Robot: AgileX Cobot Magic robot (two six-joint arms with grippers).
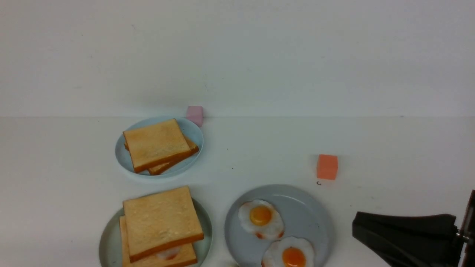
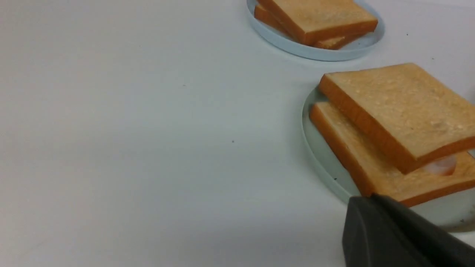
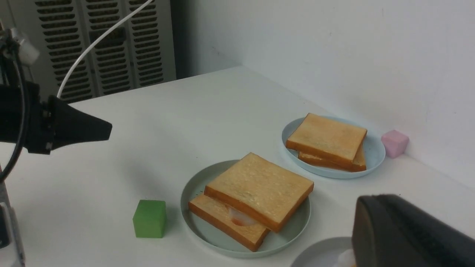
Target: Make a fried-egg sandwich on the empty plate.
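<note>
We see the fried-egg sandwich [image 1: 160, 228] on the mint-green plate [image 1: 110, 241], its top slice skewed and overhanging the bottom one, so any knock could tip it off. It is square, with no clear long axis; one corner points toward the grey plate [image 1: 308, 211]. The left gripper [image 3: 94, 130] is closed and empty; the right gripper [image 1: 358, 225] looks nearly closed, holding nothing.

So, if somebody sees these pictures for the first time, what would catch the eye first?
Probably the fried-egg sandwich on the mint-green plate, near the front left: two toast slices, the top one skewed, a bit of egg peeking out between them. Beside it, on the grey plate, lie two fried eggs with bright orange yolks. Farther back, an orange cube stands alone on the white table.
</note>
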